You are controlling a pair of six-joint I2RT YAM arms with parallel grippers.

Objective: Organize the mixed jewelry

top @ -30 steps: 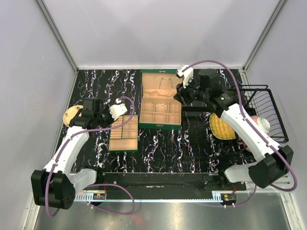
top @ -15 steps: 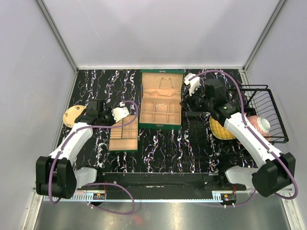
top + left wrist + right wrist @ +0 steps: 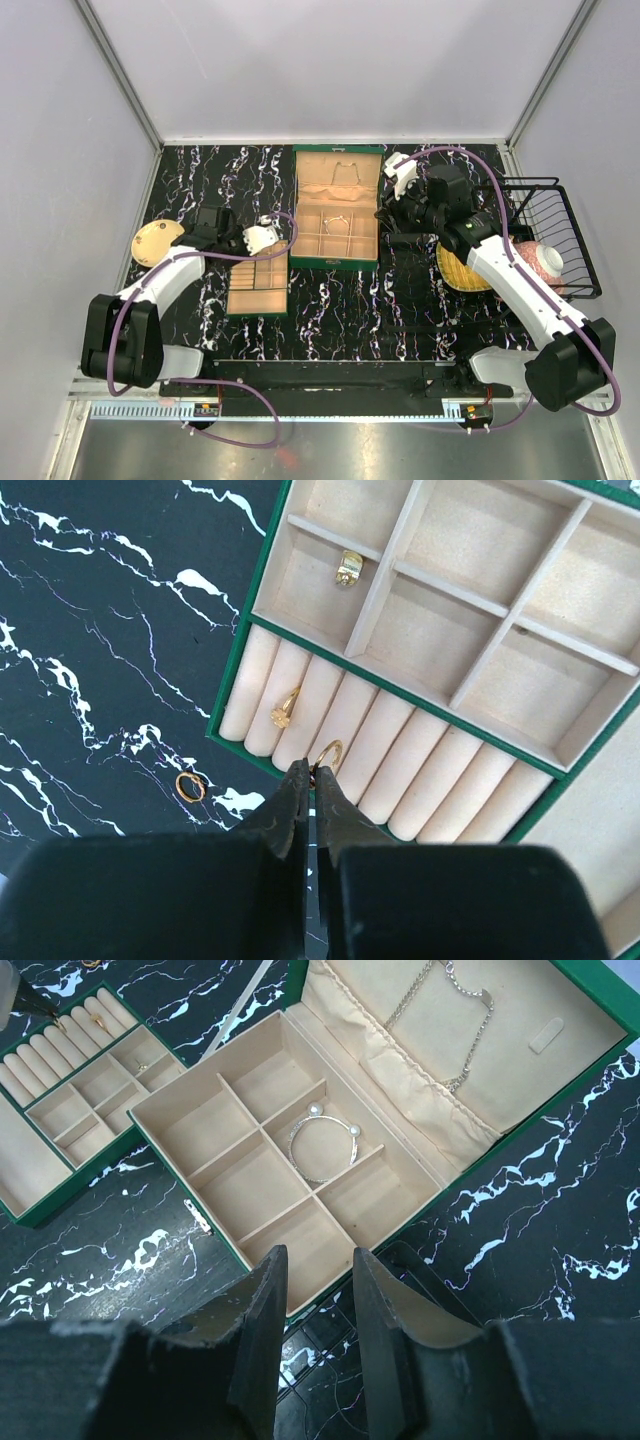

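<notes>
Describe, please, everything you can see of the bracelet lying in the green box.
The bracelet is a thin, silvery open bangle with a finely textured band. Each of its two ends carries a round, whitish, pearl-like bead. It lies in a middle compartment of the green box, on the tan lining, with the beads towards the open lid. It seems to lean on a divider, though the contact is hard to make out. The right end effector hovers open to the right of the box, not touching it.
</notes>
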